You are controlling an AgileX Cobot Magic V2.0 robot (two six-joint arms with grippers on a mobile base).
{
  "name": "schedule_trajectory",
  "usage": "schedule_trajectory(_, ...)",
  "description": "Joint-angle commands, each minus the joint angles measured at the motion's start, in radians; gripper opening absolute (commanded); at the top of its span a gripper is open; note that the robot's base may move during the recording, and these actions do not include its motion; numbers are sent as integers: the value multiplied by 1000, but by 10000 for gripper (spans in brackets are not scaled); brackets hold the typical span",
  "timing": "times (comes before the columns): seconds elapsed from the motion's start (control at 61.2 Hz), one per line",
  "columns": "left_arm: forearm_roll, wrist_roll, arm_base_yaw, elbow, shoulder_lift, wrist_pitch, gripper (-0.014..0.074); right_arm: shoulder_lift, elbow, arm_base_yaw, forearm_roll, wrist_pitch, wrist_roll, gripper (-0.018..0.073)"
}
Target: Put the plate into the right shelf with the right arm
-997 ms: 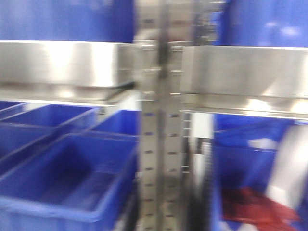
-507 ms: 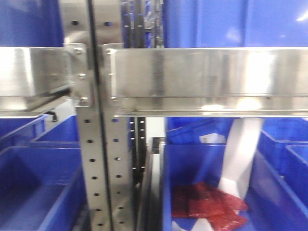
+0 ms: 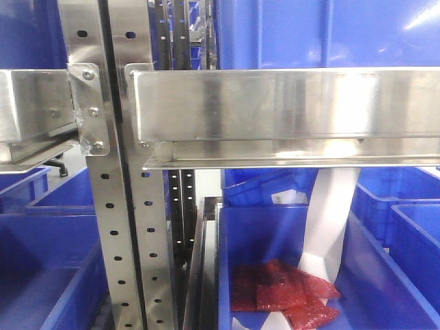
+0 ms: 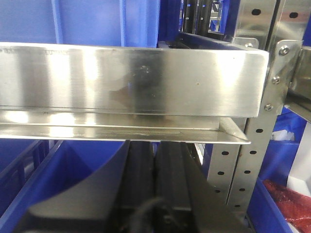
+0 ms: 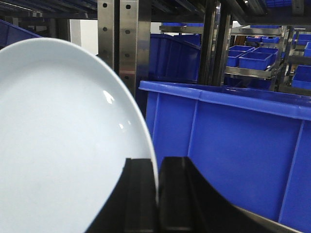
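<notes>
In the right wrist view my right gripper [image 5: 156, 167] is shut on the rim of the white plate [image 5: 58, 141], which stands on edge and fills the left of that view. The right shelf [image 3: 289, 113] is a shiny steel rack with a broad beam across the front view and perforated uprights [image 3: 130, 227]. Its blue bin [image 3: 275, 234] below the beam holds red packets [image 3: 278, 285]. My left gripper [image 4: 155, 148] is shut and empty, its tips just under a steel beam [image 4: 131, 82]. Neither arm shows in the front view.
A large blue bin [image 5: 228, 141] stands close to the right of the plate. More blue bins [image 3: 48, 240] sit on the left rack and above the beam [image 3: 323, 31]. A white strip [image 3: 330, 220] hangs into the bin with the red packets.
The front view has shifted rightward along the racks: the upright moved from the middle to the left, and the right shelf's beam and bin now fill the view. The picture is sharper.
</notes>
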Motion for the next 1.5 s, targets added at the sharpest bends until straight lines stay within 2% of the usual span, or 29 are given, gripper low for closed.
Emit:
schedule_trajectory(0.0,-6,-3,1,8,-7,-86,-47,19,-30,-4,12,-166,-6,55)
schedule_trajectory(0.131,-6,-3,1,8,-7,-86,-47,44,-56,-4,12,-283,-6,55)
schedule_trajectory(0.278,-6,-3,1,8,-7,-86,-47,150,-125,-4,12,-325,-6,55)
schedule_trajectory(0.458,-6,-3,1,8,-7,-86,-47,420,-315,-4,12,-460,-6,55)
schedule_trajectory(0.801,-6,-3,1,8,-7,-86,-47,932,-682,-7,12,-559,-7,55)
schedule_trajectory(1.079,-6,-3,1,8,-7,-86,-47,1217,-836,-97,12,-646,-7,55)
schedule_trajectory(1.242,-6,-3,1,8,-7,-86,-47,1295,-843,-162,12,-690,-7,55)
schedule_trajectory(1.487,-6,-3,1,8,-7,-86,-47,1351,-844,-236,12,-681,-7,71)
